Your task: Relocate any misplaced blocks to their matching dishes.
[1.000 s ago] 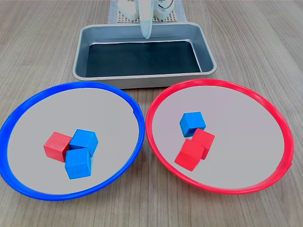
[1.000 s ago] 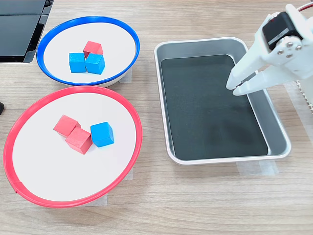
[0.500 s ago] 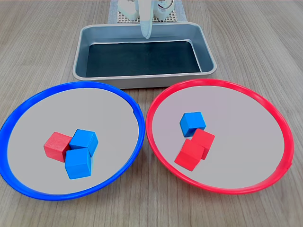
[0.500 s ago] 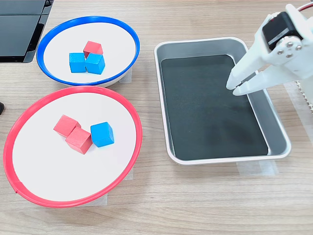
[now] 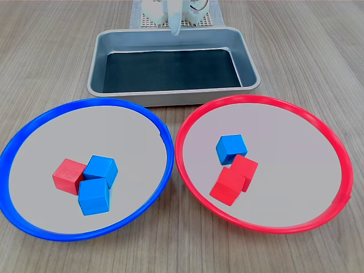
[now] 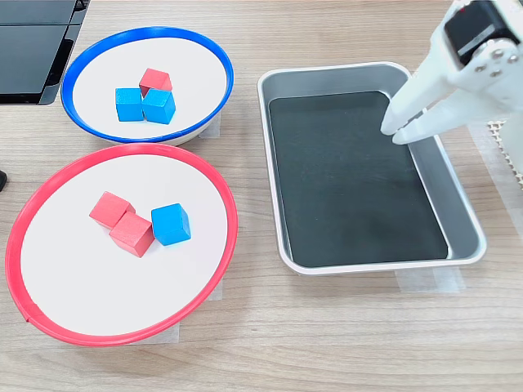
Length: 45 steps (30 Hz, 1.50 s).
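Observation:
The blue-rimmed dish (image 5: 34,122) (image 6: 147,33) holds one red cube (image 5: 69,176) (image 6: 154,81) touching two blue cubes (image 5: 101,169) (image 6: 128,104). In the red-rimmed dish (image 5: 318,125) (image 6: 122,152), one blue cube (image 5: 231,149) (image 6: 171,224) sits beside two red cubes (image 5: 229,187) (image 6: 110,209). My white gripper (image 5: 175,28) (image 6: 395,131) hangs above the grey tray, far from both dishes. Its fingertips are together with nothing between them.
A rectangular grey metal tray (image 5: 170,98) (image 6: 368,265) with a dark floor lies between the arm's base and the dishes. A black flat object (image 6: 33,41) sits at the second exterior view's top left. The arm's base stands on a white perforated mat (image 5: 142,21).
The gripper has lifted and drawn back a little toward the arm's base, still over the tray. No cube has moved.

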Each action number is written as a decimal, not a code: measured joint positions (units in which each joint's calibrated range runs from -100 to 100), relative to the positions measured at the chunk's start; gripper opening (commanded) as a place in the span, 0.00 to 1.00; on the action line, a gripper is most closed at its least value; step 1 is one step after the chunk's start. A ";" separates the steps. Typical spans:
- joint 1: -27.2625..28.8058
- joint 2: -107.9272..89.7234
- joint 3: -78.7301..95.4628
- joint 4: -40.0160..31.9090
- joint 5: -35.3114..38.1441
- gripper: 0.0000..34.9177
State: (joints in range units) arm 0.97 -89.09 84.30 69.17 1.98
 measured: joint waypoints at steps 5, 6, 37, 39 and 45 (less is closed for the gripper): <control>-1.59 15.52 -15.79 -1.31 4.54 0.01; -1.77 18.41 -18.60 -1.79 5.37 0.01; -8.76 95.48 -83.39 -14.19 52.16 0.22; -9.29 95.74 -83.48 -12.48 52.16 0.26; -10.44 96.16 -82.30 -9.95 52.16 0.35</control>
State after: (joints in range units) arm -9.47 7.08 2.00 59.22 54.14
